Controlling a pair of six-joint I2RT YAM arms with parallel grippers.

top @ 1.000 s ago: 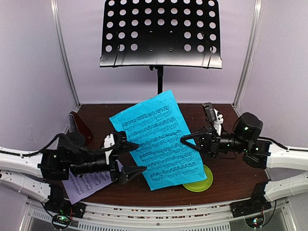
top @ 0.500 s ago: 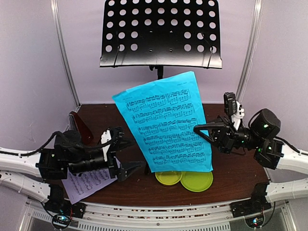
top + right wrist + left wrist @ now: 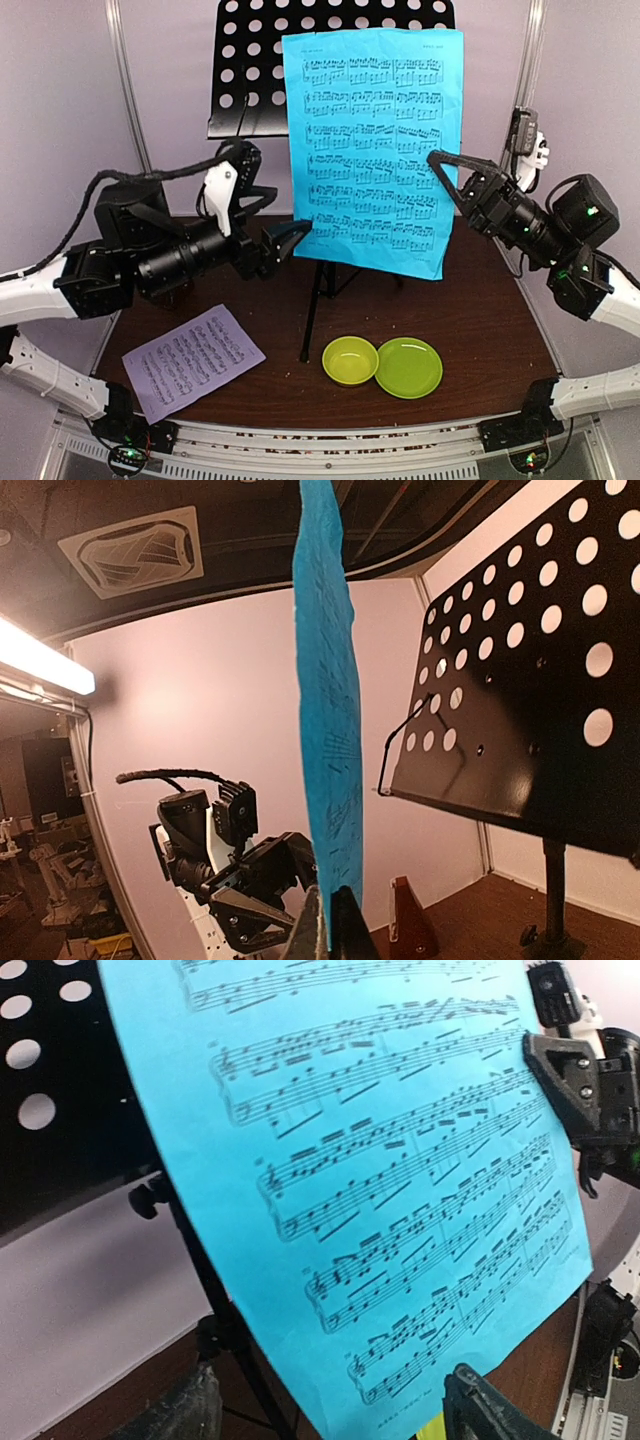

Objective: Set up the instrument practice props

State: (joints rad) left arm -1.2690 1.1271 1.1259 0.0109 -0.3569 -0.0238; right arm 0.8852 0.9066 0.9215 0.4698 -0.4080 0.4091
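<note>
Before the perforated desk of the music stand (image 3: 250, 70), the blue sheet (image 3: 370, 140) hangs upright, its right edge pinched by the right gripper (image 3: 448, 180); left gripper (image 3: 275, 228) spread wide beside its lower left edge, holding nothing.

The upright sheet (image 3: 372, 150) hangs before the stand desk (image 3: 250, 70), between left tool (image 3: 278, 200) and right tool (image 3: 442, 165); the flat sheet (image 3: 193, 360) lies front-left.

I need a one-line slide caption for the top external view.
Right hand holds the blue sheet upright in front of the stand; left hand open beside it.
</note>
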